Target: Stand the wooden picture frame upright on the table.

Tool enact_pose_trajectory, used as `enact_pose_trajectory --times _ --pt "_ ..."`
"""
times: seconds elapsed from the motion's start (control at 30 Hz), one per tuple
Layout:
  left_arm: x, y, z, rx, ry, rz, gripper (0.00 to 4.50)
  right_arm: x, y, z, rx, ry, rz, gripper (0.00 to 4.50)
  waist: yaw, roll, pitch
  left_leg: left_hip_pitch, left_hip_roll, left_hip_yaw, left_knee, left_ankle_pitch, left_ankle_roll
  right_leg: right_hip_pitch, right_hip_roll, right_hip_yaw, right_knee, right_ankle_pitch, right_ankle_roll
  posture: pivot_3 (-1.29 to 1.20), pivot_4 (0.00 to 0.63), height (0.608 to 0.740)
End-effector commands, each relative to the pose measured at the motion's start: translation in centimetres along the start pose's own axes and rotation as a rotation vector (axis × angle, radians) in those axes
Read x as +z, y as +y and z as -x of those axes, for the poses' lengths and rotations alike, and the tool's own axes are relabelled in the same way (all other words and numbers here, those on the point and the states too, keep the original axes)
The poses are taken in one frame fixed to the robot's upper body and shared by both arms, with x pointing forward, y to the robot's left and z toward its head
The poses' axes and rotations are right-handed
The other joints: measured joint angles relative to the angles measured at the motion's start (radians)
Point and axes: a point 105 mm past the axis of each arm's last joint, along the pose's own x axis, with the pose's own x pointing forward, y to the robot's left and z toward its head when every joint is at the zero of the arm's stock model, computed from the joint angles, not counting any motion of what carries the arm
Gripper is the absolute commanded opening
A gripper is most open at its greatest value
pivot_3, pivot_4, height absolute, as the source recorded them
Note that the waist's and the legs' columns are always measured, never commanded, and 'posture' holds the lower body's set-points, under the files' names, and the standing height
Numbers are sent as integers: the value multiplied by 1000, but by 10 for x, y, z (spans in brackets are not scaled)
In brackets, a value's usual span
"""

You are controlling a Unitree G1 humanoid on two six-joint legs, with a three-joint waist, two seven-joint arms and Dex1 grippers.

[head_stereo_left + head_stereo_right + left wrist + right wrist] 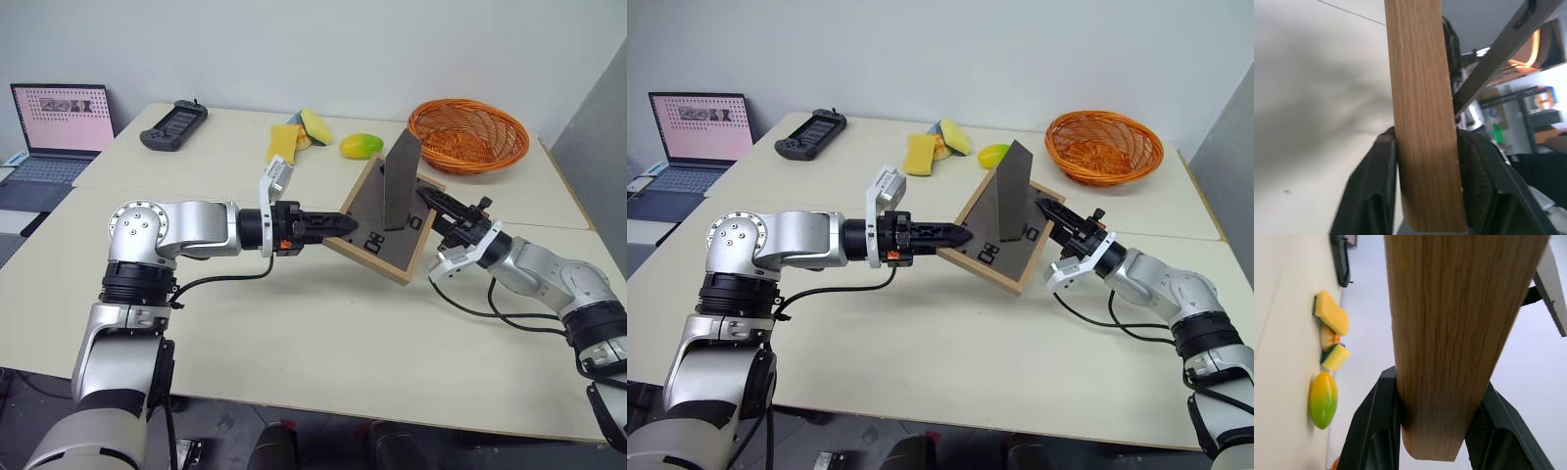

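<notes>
Both grippers, left (pixel 345 224) and right (pixel 427 199), clamp jaws on wooden picture frame (pixel 377 238) mid-picture, tilted off worktop (pixel 294 333), stand flap (pixel 400 181) swung out

Matt light-wood picture frame (pixel 384 217), dark matt back; smooth matt table (pixel 294 333); woven basket (pixel 468 134).

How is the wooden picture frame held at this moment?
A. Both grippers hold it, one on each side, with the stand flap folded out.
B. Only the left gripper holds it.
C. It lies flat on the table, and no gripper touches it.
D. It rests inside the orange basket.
A: the left gripper and the right gripper each clamp an opposite edge of the wooden picture frame, tilted above the table, its stand flap sticking out from the back.
</notes>
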Motion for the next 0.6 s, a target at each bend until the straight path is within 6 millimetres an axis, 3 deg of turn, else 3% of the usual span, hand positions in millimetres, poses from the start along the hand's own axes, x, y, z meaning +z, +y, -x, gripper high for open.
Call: enact_pose_trajectory --times 0.03,0.23,0.37,0.5,0.6 --pt "8 -17 4 -40 -35 -59 2832 -1 -10 -4 -16 -13 21 1292 0 0 0 0 0 0 0 0 0 0 0 0 0 0 0 0 150 740" --pt "9 -18 9 -26 -43 -110 4152 -1 -8 -5 -11 -14 15 1292 0 0 0 0 0 0 0 0 0 0 0 0 0 0 0 0 150 740" --pt "32 -24 42 60 -273 -468 4152 0 -5 -6 -8 -17 -25 1292 -9 0 0 0 0 0 -1 0 0 0 0 0 0 0 0 0 150 740" --pt "26 -15 57 185 -320 -789 4152 1 -2 -12 -17 -8 -135 1292 -11 0 0 0 0 1 -1 0 0 0 1 0 -1 0 0 0 150 740" --pt "14 -19 60 198 -337 -905 4152 2 -1 -16 -15 -9 -198 1292 -9 0 0 0 1 1 -1 0 0 1 0 1 -2 0 -1 0 150 740"
